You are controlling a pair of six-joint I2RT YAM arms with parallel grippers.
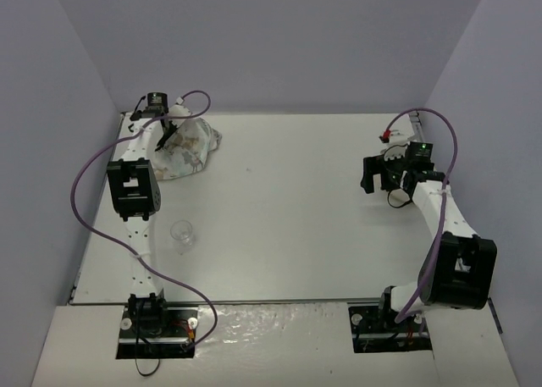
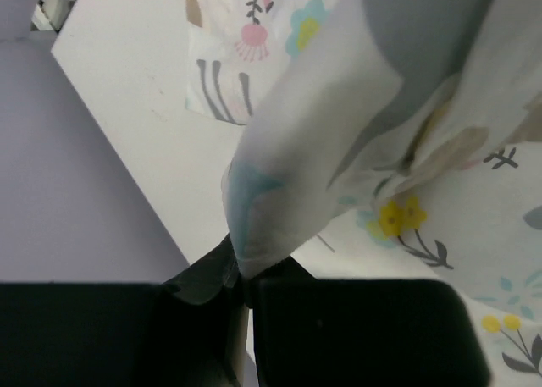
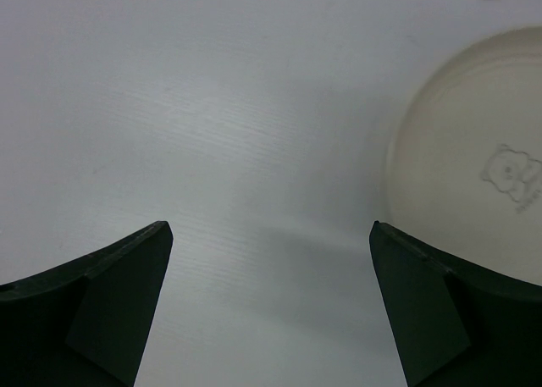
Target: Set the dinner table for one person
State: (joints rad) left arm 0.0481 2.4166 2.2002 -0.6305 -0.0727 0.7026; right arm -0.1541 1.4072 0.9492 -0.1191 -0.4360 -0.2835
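Over the off-white bench [image 1: 279,209], the left tool [image 2: 241,279] pinches the printed cloth [image 2: 381,107]; the right tool [image 3: 269,234] gapes wide, empty, beside a cream dish [image 3: 474,167].

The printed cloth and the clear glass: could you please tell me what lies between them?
Only bare dinner table: in the top view nothing sits between the printed cloth and the clear glass.

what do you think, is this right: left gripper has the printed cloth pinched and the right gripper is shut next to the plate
Not quite: the right gripper is open, not shut. The right wrist view shows its fingers spread wide over the dinner table, next to the plate. The left gripper does have the printed cloth pinched.
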